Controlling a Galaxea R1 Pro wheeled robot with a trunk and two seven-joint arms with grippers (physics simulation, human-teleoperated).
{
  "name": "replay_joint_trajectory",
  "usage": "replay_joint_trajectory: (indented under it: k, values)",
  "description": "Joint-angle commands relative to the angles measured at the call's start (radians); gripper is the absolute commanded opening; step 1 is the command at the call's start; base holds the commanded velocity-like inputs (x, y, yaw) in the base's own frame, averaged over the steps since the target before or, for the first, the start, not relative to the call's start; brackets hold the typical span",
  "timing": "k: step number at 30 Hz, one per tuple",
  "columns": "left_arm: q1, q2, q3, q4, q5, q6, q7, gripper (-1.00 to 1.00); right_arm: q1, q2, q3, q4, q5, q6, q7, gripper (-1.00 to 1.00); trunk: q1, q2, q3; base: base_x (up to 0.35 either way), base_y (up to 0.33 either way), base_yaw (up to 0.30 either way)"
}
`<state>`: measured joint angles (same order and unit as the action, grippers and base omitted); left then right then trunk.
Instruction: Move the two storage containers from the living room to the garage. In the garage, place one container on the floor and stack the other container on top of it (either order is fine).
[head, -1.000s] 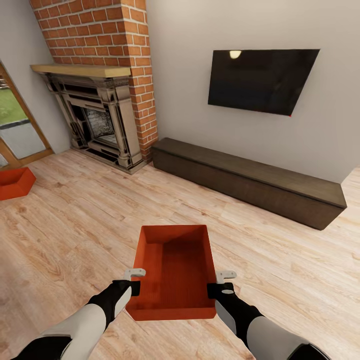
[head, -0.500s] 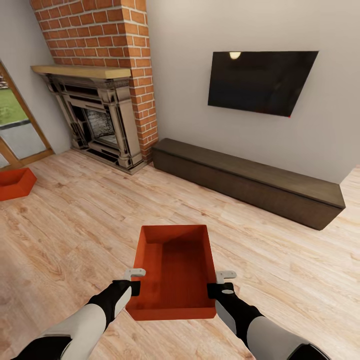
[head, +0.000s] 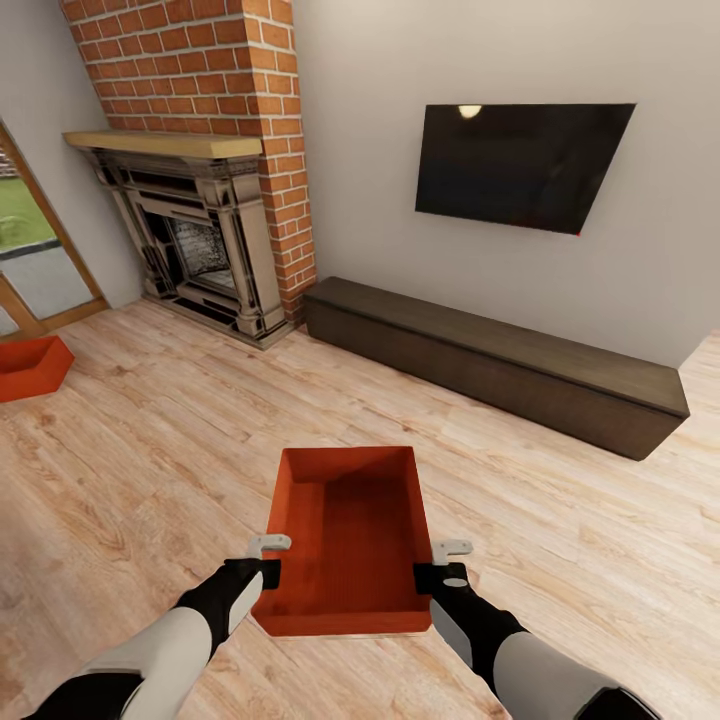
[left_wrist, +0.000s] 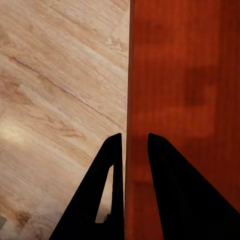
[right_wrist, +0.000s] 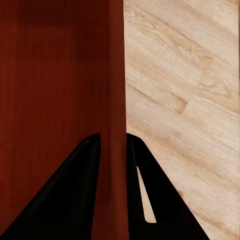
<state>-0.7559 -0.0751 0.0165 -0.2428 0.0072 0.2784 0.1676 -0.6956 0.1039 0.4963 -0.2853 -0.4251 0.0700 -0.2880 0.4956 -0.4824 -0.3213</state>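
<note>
I am in the living room, holding one orange-red storage container (head: 345, 540) in front of me, a little above the wood floor (head: 150, 450). My left gripper (head: 268, 572) is shut on its left wall and my right gripper (head: 428, 575) on its right wall. In the left wrist view the left gripper (left_wrist: 134, 136) pinches the thin wall of the container (left_wrist: 185, 100). The right wrist view has the right gripper (right_wrist: 113, 136) clamped the same way on the container (right_wrist: 60, 75). The other storage container (head: 30, 365) sits on the floor at the far left.
A brick fireplace (head: 200, 240) stands ahead to the left, with a glass door (head: 30, 250) beside it. A dark low bench (head: 500, 360) runs along the wall under the TV (head: 520, 160). Light plank floor stretches between me and them.
The held container has risen slightly off the floor, and a pale gap now shows under its near edge. Both grippers keep their hold.
</note>
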Motion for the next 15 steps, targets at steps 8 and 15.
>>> replay_joint_trajectory:
  k: [8, 15]
  values:
    - [0.005, 0.009, -0.011, -0.009, 0.009, 0.007, 0.004, -1.0, -0.001, -0.004, 0.036, -0.009, -0.036, -0.004, -0.011, -1.0, 0.0, -0.002, -0.002, 0.0, 0.0, 0.0]
    - [0.006, 0.013, -0.021, -0.01, 0.02, 0.007, 0.004, -1.0, -0.001, -0.004, 0.067, -0.012, -0.066, -0.005, -0.02, -1.0, 0.0, -0.002, -0.002, 0.0, 0.0, 0.0]
